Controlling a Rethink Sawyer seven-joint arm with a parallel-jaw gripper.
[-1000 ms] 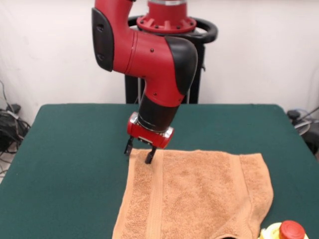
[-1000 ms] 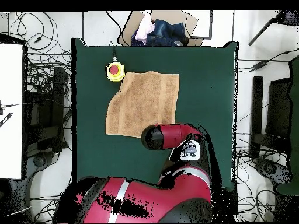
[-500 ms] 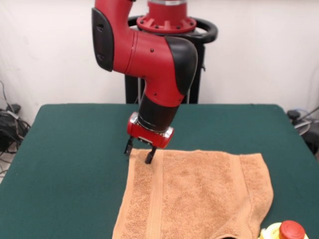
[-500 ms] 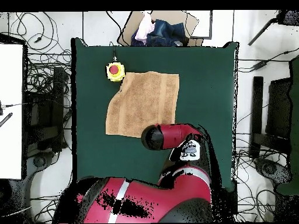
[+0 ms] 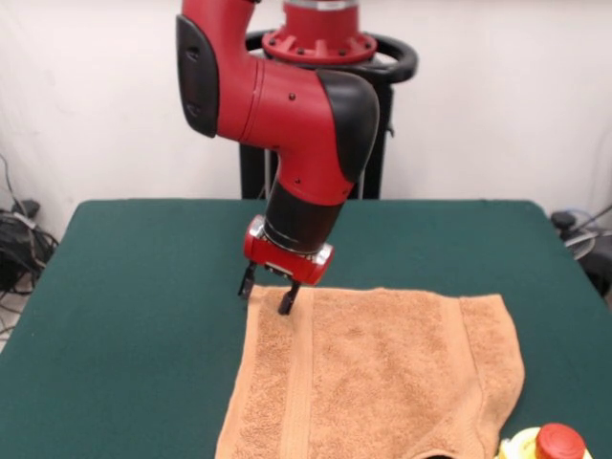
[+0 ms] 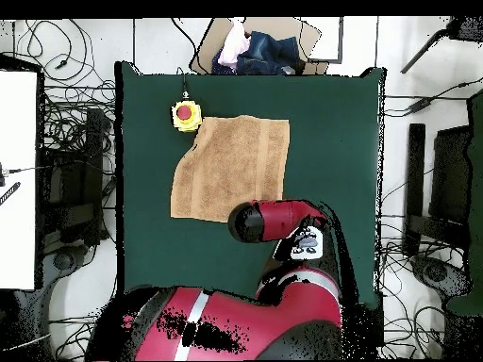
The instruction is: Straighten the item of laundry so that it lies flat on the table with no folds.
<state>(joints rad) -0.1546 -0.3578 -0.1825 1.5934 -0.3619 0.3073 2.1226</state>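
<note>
The orange-tan towel (image 5: 382,368) lies spread on the green table (image 5: 124,287), its woven bands running away from the robot. Its far left corner from my side, beside the button box, is drawn inward, so that edge runs at a slant. My gripper (image 5: 266,295) points down at the towel's near right corner. Its two fingers stand apart, one just off the towel's edge and one on the cloth, holding nothing. In the overhead view the towel (image 6: 231,165) shows on the table (image 6: 330,123), and the arm hides the gripper.
A yellow box with a red button (image 5: 550,445) stands at the towel's far left corner; it also shows in the overhead view (image 6: 186,114). A cardboard box of clothes (image 6: 255,47) sits beyond the table's far edge. Cables lie around the table.
</note>
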